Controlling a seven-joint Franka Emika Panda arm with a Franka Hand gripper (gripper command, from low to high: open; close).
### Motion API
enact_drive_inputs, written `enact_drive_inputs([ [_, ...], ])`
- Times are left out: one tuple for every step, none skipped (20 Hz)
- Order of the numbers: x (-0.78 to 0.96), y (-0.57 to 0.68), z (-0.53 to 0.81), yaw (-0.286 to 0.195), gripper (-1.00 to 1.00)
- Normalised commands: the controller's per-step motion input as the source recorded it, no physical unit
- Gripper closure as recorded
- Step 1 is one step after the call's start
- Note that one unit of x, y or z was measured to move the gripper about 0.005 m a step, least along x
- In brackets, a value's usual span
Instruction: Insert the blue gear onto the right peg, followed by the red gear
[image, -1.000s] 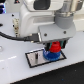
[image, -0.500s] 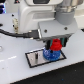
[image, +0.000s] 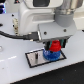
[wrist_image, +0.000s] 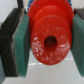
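In the exterior view the red gear (image: 54, 47) is between my gripper's (image: 55, 46) fingers, directly above the blue gear (image: 51, 55), which lies on the grey, black-rimmed plate (image: 35, 58) at its right-hand end. The right peg is hidden under the gears. In the wrist view the red gear (wrist_image: 48, 37) fills the middle, with its dark centre hole facing the camera and the green pads (wrist_image: 21, 42) pressed against both sides. My gripper (wrist_image: 47, 40) is shut on it. Whether the red gear touches the blue one I cannot tell.
The plate's left part is grey; the dark left pin stands upright on it. A black cable (image: 12, 36) runs in from the exterior view's left to the arm. The plate lies on a white table (image: 20, 72).
The gripper with the red gear has hardly moved over the blue gear; at most it sits slightly lower.
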Motion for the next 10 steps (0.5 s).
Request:
enact_drive_inputs([
  [0.23, -0.09, -0.04, 0.000, 1.00],
  [0.20, -0.09, -0.14, 0.000, 1.00],
  [0.22, -0.10, -0.18, 0.000, 1.00],
  [0.19, -0.08, -0.15, 0.000, 1.00],
  [0.14, -0.07, -0.06, 0.000, 1.00],
  [0.28, -0.01, 0.15, 0.000, 1.00],
  [-0.01, 0.00, -0.11, 0.000, 1.00],
  [0.02, -0.04, -0.28, 0.000, 1.00],
  [0.15, -0.11, 0.03, 0.000, 1.00],
  [0.04, 0.02, -0.05, 0.000, 1.00],
])
